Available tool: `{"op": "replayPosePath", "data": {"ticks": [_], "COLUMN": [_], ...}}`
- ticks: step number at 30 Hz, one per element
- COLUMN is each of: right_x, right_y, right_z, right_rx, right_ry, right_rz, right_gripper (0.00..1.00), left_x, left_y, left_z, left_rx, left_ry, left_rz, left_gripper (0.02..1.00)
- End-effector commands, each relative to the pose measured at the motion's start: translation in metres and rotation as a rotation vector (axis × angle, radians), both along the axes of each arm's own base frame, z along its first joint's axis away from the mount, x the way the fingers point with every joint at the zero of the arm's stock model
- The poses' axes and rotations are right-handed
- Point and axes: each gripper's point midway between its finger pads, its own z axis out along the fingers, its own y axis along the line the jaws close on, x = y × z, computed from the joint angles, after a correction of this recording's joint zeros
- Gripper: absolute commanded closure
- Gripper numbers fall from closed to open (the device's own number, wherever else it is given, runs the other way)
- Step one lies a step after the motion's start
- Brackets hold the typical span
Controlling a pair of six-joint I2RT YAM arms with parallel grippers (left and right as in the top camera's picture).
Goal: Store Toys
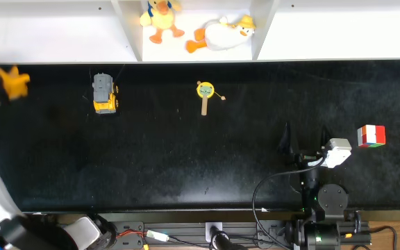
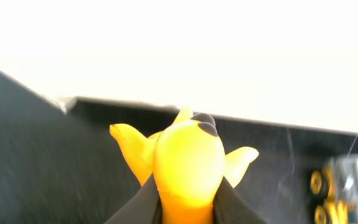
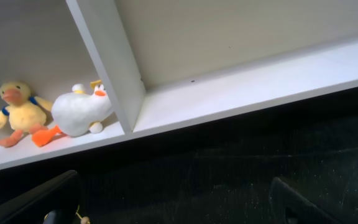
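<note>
A yellow plush toy (image 2: 188, 158) with stubby arms sits between the dark fingers of my left gripper (image 2: 188, 202), which is shut on it. From above, this yellow toy (image 1: 11, 81) hangs at the far left of the black table, close to the white shelf (image 1: 61, 42). My right gripper (image 1: 303, 137) stands open and empty at the right side of the table. Loose on the table lie a yellow and grey truck (image 1: 104, 94), a small rattle drum (image 1: 205, 94) and a colour cube (image 1: 371, 135).
The shelf's middle compartment holds a yellow duck (image 1: 162, 17) and a white duck (image 1: 224, 33); the right wrist view looks at the same yellow duck (image 3: 18, 111) and white duck (image 3: 79, 112). A divider (image 3: 107, 62) separates them from a bare compartment.
</note>
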Motion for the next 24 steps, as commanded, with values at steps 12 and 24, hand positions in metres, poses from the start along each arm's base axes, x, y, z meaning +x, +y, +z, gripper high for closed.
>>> {"op": "replayPosePath", "data": {"ticks": [12,24], "right_x": [0.000,0.000], "right_y": [0.001,0.001], "right_z": [-0.004,-0.004], "right_rx": [-0.003,-0.003], "right_ry": [0.001,0.001], "right_rz": [0.002,0.002], "right_gripper": [0.005,0.007], "left_x": [0.059,0.081], "left_y": [-0.030,-0.033], "left_z": [0.013,-0.003], "left_rx": [0.040,-0.013], "left_ry": [-0.101,-0.131], "left_rz": [-0.040,-0.099], "left_gripper": [0.982,0.982]}}
